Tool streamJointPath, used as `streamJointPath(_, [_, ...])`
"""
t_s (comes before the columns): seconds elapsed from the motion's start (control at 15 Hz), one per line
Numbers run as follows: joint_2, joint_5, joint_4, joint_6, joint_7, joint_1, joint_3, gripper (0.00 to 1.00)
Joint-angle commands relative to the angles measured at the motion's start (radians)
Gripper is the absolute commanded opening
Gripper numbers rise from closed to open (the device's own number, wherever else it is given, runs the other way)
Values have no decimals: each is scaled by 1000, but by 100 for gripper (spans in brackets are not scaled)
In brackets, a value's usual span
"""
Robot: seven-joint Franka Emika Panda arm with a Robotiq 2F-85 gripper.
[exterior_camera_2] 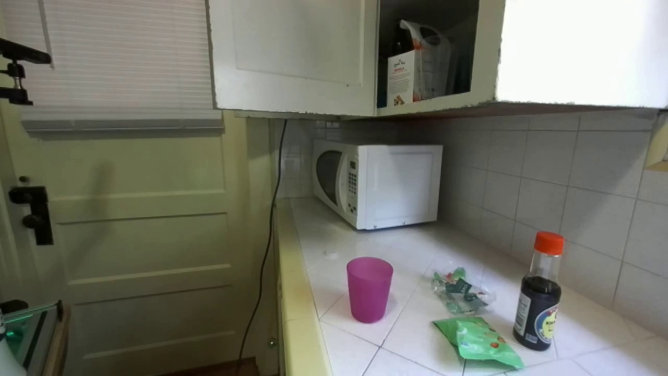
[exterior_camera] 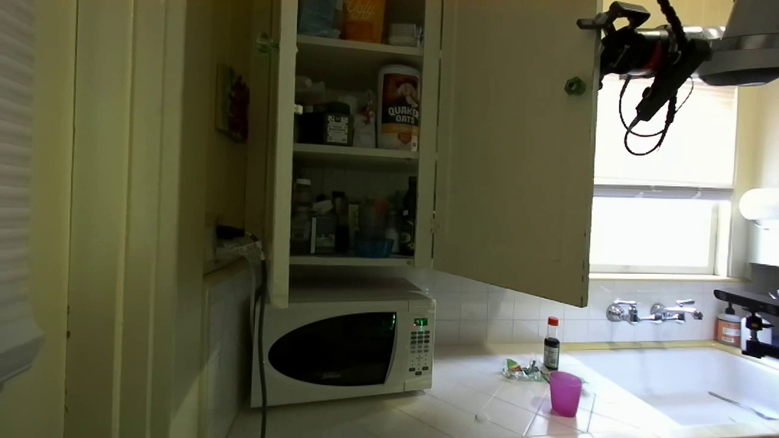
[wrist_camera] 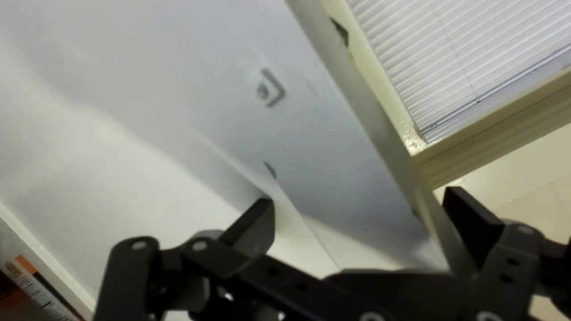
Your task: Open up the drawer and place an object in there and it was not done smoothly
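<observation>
The cabinet door stands swung out, with a green knob near its free edge. Its inner face shows in an exterior view, beside the cabinet whose opening holds a white box and a clear container. My gripper is high at the door's free edge. In the wrist view the gripper is open, its fingers apart on either side of the door edge; contact cannot be told. The pink-magenta cup stands upright on the counter; it also shows in an exterior view.
A white microwave sits under another open cabinet crammed with bottles and boxes. A red-capped dark bottle, a green packet and clear wrapping lie near the cup. The sink is on the right.
</observation>
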Motion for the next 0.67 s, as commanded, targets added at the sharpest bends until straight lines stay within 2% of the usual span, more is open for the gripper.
streamJointPath(0.0, [34,50,67,-124,79,-53,81,100])
streamJointPath(0.2, [59,122,113,-175,136,-52,152,100])
streamJointPath(0.27, [62,142,123,-150,146,-61,194,100])
streamJointPath(0.33, [59,126,138,-86,132,-89,246,100])
streamJointPath(0.4, [44,93,130,34,115,-133,307,100])
streamJointPath(0.6, [26,65,112,205,96,-179,352,100])
